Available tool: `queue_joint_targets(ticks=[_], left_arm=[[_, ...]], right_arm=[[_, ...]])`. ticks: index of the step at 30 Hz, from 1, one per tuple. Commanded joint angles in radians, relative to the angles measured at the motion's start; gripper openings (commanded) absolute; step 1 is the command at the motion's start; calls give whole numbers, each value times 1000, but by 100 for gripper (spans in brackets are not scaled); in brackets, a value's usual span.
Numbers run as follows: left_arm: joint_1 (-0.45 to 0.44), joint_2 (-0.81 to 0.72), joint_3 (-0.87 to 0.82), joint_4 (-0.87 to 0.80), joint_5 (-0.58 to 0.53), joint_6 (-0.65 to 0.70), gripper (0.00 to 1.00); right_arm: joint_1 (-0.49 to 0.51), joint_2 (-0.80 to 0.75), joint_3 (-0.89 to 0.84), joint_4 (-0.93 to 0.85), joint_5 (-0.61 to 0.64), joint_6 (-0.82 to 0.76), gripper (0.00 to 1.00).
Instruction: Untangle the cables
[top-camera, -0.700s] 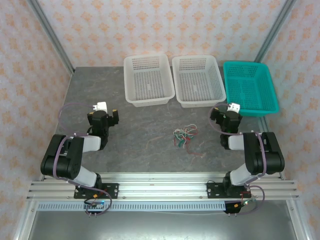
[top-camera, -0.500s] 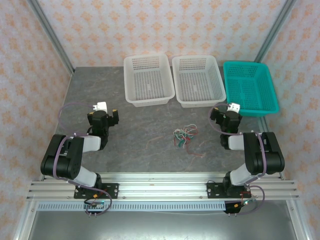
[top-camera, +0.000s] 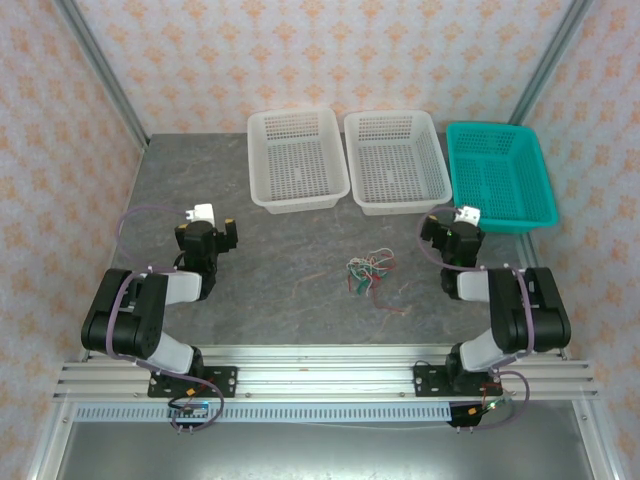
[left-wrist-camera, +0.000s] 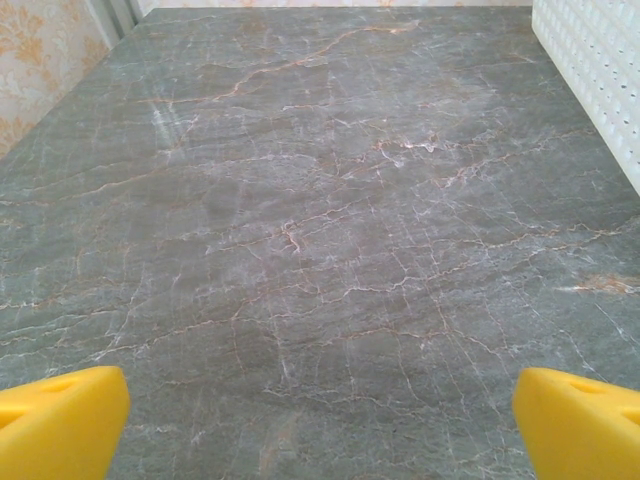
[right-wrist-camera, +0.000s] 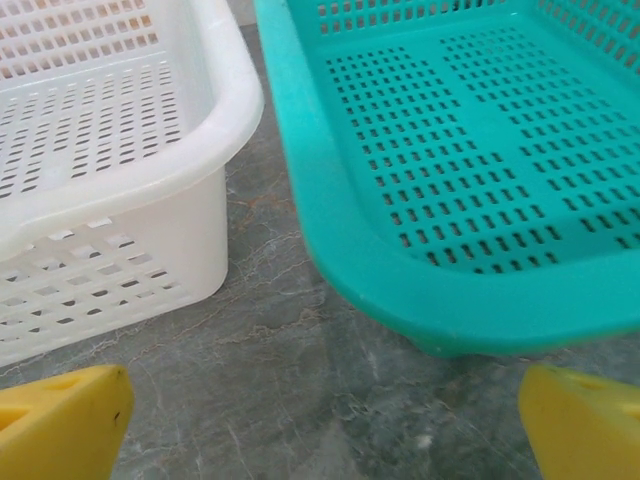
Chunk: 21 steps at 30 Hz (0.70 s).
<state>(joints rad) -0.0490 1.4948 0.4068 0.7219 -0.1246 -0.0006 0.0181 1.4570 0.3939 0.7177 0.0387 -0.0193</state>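
Your cables (top-camera: 368, 272) look hair-thin, limp and light, likely to snag; pinch a loose outer end, not the clump; left gripper (left-wrist-camera: 320, 422) and right gripper (right-wrist-camera: 322, 425) both gape empty.

A grey, marble-veined table (top-camera: 290, 300) carried three perforated plastic baskets, all upright, in a row along its far side. The left white rectangular basket (top-camera: 299, 204) and the middle white rectangular basket (top-camera: 405, 206) stood just beside each other. The teal rectangular basket (top-camera: 490, 127) stood just to the right of the middle one. In the right wrist view their rims nearly met, with a narrow strip of table between their bases. Walls papered in a pale orange floral pattern (top-camera: 300, 50) enclosed the table. Slanted aluminium posts (top-camera: 100, 75) stood at the far corners and ribbed aluminium rails (top-camera: 320, 365) ran along the near edge.
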Motion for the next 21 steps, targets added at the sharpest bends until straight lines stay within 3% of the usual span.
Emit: queue_joint_targets(ticks=[1,3,6,8,12,15,17,21], left_arm=[[-18,-68,38,-68,9,28,98],[-48,-159,67,-196,-78,17,98],[-88,-314,115,-402,-170,-77,99],[-107,-391,196,-609,-200,-226,99],[-187,-444,305,-795,-3,-436,98],[-290,-414,364,-867,168,-641,90],[-388,-341,420,-919,264,-713,83],[-601,-182,528,-969,313,-756,72]], right_arm=[[20,-196,106,-332,166,126,99],[19,-323,183,-569,188,324,98],[32,-485,180,-691,25,436,94],[49,-578,191,-784,-76,498,93],[134,-577,309,-1038,-257,490,90],[253,-478,395,-1172,-358,391,88],[326,-386,478,-1296,-354,329,88],[372,-279,521,-1363,-362,340,87]])
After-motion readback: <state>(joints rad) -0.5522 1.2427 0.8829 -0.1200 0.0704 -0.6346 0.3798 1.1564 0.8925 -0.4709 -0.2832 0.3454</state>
